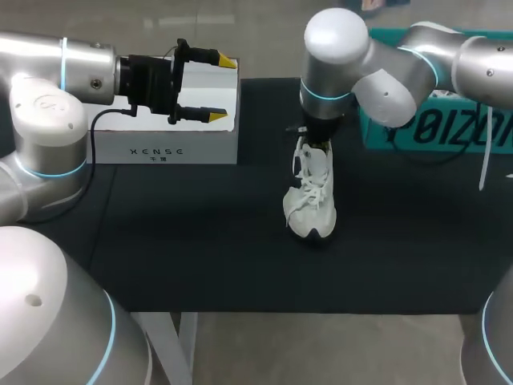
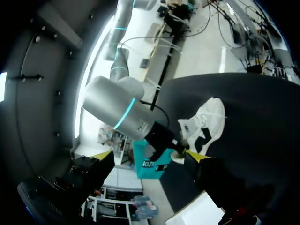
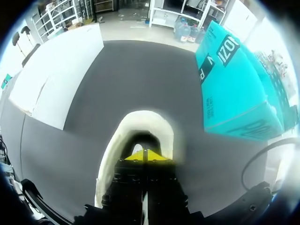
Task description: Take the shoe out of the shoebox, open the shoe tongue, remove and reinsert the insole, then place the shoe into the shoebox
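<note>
Right jaws are closed inside the shoe (image 1: 311, 196); I would press the insole down slowly. Left jaws stand open, empty.

The shoe (image 1: 311, 200) is a white sneaker with dark patches on its side panel (image 2: 206, 126). It's sitting upright on its sole around the middle of the table, toe toward the near edge and heel toward the far edge. Laces are loose and floppy, and the opening gapes wide (image 3: 140, 123). The shoebox (image 1: 449, 132) is teal with dark print, at the far right of the table, near the shoe but not touching it (image 3: 234, 89).
</note>
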`<state>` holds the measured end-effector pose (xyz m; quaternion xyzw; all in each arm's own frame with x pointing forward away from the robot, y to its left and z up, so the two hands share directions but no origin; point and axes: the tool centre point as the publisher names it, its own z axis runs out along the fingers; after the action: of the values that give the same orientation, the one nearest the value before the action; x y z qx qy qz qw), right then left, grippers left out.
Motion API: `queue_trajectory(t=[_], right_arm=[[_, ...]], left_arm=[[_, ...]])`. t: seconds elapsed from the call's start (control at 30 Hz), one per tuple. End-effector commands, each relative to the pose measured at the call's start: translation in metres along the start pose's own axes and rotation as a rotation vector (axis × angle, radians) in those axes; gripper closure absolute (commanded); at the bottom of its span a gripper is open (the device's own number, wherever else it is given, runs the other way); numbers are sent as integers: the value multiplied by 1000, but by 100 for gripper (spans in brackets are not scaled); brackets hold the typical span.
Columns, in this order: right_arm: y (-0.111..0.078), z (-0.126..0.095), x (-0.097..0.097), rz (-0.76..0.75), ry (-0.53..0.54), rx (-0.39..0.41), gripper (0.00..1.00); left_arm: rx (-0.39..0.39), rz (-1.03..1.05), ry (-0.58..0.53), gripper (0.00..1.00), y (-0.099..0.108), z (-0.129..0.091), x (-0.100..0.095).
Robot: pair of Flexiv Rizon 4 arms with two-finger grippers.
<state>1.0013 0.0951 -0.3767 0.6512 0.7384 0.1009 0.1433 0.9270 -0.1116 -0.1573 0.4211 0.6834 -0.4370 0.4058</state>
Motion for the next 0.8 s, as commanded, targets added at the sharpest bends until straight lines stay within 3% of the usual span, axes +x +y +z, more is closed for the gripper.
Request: queue_trajectory(t=[0.03,0.3,0.47,0.8], right_arm=[[5,8,1,-1,-6,-1,100],[1,42,15,-58,4,49,100],[-7,51,19,-48,25,83,100],[-8,-9,6,38,-9,153,100]], left_arm=[[-1,0,5,0,-1,-1,0],[-1,0,5,0,-1,-1,0],[-1,0,5,0,-1,-1,0],[-1,0,5,0,-1,-1,0]])
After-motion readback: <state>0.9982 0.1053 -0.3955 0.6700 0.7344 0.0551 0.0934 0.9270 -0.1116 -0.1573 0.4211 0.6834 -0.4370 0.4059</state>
